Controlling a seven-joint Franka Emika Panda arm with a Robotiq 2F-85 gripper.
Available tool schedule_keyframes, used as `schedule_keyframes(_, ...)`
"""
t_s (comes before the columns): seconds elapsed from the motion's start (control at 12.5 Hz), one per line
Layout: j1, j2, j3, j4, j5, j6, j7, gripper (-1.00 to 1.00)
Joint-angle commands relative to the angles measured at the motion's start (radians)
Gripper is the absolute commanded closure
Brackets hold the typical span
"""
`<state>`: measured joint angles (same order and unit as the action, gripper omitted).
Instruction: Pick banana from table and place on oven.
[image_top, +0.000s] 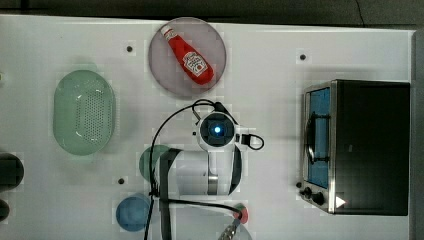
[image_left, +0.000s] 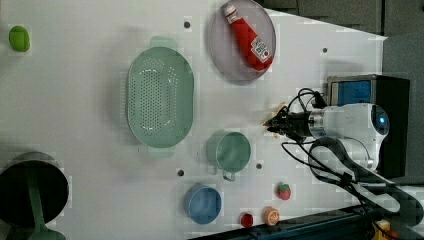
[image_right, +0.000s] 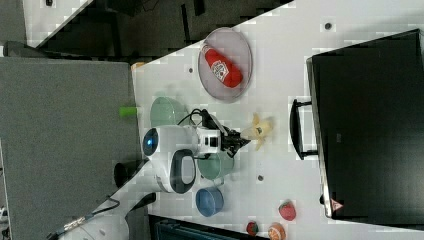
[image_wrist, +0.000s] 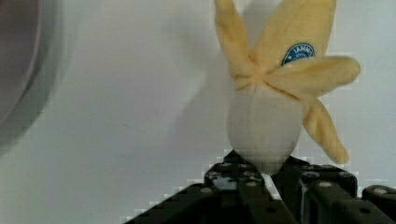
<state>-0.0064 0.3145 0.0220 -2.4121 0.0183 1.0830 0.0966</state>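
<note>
The pale-yellow soft toy banana (image_wrist: 275, 93), its peel splayed in several flaps around a whitish core, sits with its rounded end between the two black fingers of the claw (image_wrist: 266, 175); the fingers press against that end from both sides, so the claw looks clenched on the banana, though the contact itself is partly hidden by the finger bodies. In the right view the banana (image_right: 259, 131) projects from the claw (image_right: 239, 141) over the large flat white worktop (image_right: 280, 55), between the white arm and the dark handle of the boxy toaster oven (image_right: 370, 125). Whether it is lifted clear of the worktop or resting on it cannot be told.

In the top view the oven (image_top: 370, 147), black on top with a silver frame and blue-tinted glass door, stands at the top view's right, well apart from the arm's wrist, which hides the banana there. The red ketchup bottle (image_top: 189, 55) lies on a round grey plate (image_top: 165, 75) near the worktop's (image_top: 270, 80) far edge. A pale-green perforated colander (image_top: 84, 112) sits at the top view's left. In the left view a green cup (image_left: 229, 152) stands just beside the claw (image_left: 274, 122), and a blue bowl (image_left: 202, 204) lies near it.
</note>
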Motion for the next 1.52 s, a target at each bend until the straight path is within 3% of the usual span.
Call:
schedule_keyframes(0.08, -0.003, -0.139, 0.009, 0.018, -0.024, -0.030, 0.026, 0.59)
schedule_keyframes(0.24, -0.004, -0.253, 0.008, 0.051, -0.024, -0.156, 0.026, 0.59)
schedule_keyframes(0.56, -0.007, -0.440, -0.001, 0.206, -0.025, -0.591, 0.026, 0.59)
schedule_keyframes(0.88, -0.015, -0.483, -0.071, 0.430, -0.025, -0.897, 0.023, 0.59)
schedule_keyframes(1.12, -0.028, -0.446, -0.180, 0.521, -0.036, -0.943, -0.071, 0.59)
schedule_keyframes(1.52, -0.044, -0.310, -0.429, 0.565, -0.075, -0.851, -0.487, 0.59)
